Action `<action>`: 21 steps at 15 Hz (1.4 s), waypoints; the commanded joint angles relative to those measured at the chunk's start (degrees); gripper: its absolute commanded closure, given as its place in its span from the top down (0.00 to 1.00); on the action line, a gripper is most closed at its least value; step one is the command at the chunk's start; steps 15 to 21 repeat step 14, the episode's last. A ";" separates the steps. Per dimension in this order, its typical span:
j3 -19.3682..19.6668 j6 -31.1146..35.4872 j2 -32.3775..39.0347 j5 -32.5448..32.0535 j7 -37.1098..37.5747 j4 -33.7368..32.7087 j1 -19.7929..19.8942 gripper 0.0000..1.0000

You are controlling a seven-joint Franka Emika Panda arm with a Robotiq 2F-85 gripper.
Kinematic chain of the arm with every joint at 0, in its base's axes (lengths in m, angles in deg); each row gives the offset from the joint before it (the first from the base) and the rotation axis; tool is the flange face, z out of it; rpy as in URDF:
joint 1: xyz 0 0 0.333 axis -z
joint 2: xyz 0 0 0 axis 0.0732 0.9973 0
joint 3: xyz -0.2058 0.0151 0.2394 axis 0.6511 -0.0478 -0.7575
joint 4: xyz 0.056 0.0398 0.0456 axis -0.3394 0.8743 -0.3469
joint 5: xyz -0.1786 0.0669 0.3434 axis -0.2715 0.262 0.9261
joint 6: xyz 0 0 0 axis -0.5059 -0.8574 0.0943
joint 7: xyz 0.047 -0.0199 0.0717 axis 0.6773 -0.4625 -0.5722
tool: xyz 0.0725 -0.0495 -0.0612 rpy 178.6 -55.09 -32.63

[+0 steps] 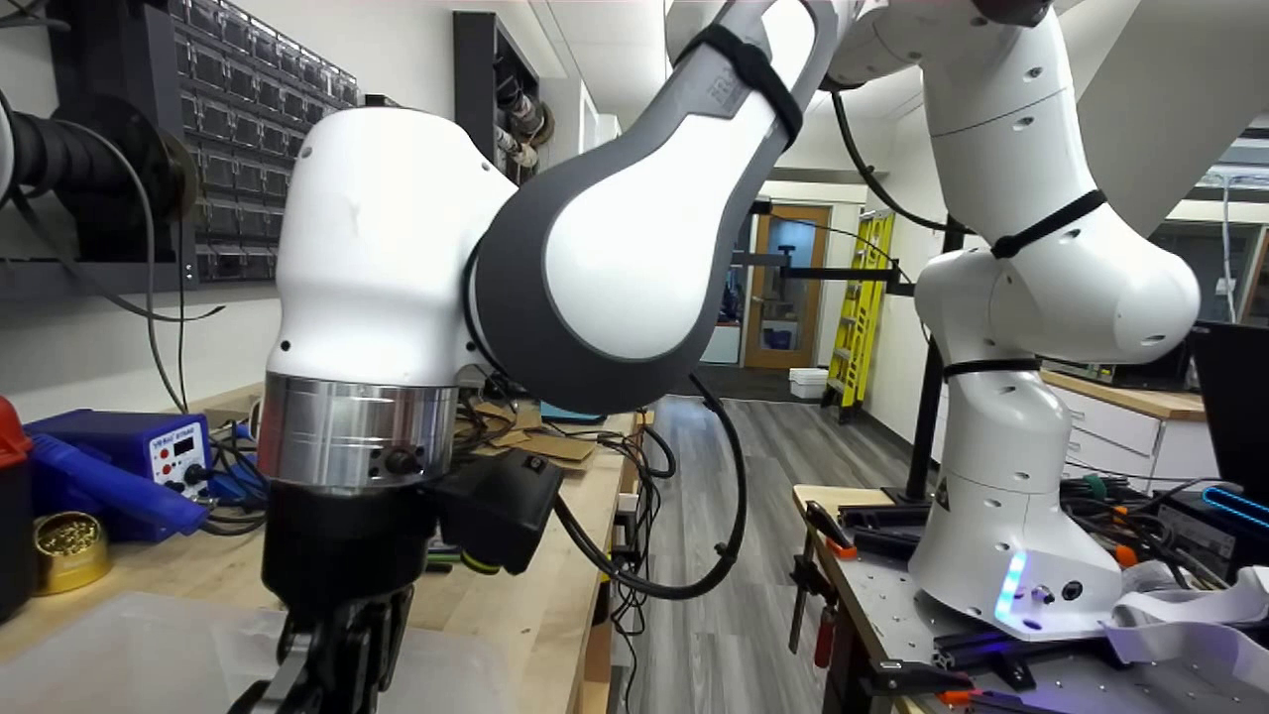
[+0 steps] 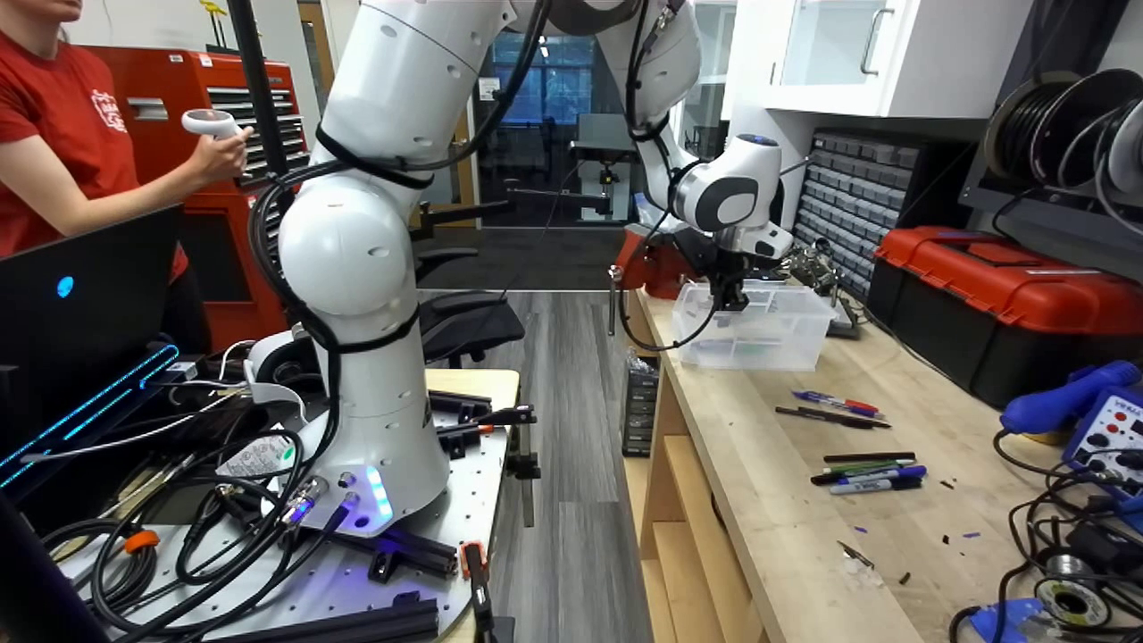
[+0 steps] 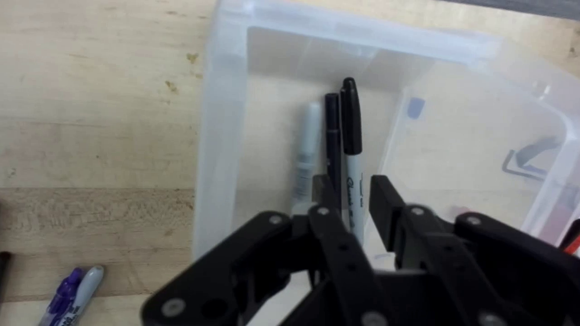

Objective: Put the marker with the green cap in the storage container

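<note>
Black hinged gripper (image 3: 352,190): jaws partway apart, nothing grasped. It stands over the floor of the storage container (image 3: 220,131), a rectangular bin of translucent whitish plastic with a thick rim. Inside the container, smooth cylindrical markers (image 3: 351,117) lie side by side. Well apart from the container, the marker with the green cap (image 2: 862,467) lies among loose pens (image 2: 875,485) on the grained wooden worktop (image 2: 768,464). The white arm (image 1: 367,238) holds its wrist upright, gripper pointing straight down.

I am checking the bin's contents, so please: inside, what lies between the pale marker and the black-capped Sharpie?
In the bin, a dark pen lies between the pale marker and the Sharpie; the wrist view shows this.
</note>
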 commanded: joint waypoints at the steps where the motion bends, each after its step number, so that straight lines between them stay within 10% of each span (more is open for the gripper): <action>1: 1.06 -0.41 -2.11 -0.54 0.18 0.08 -1.03 0.58; 7: 0.02 -1.10 -8.84 1.88 -0.87 0.91 1.25 0.97; 21: 0.84 -0.54 -9.97 0.44 -0.11 -1.05 1.44 1.00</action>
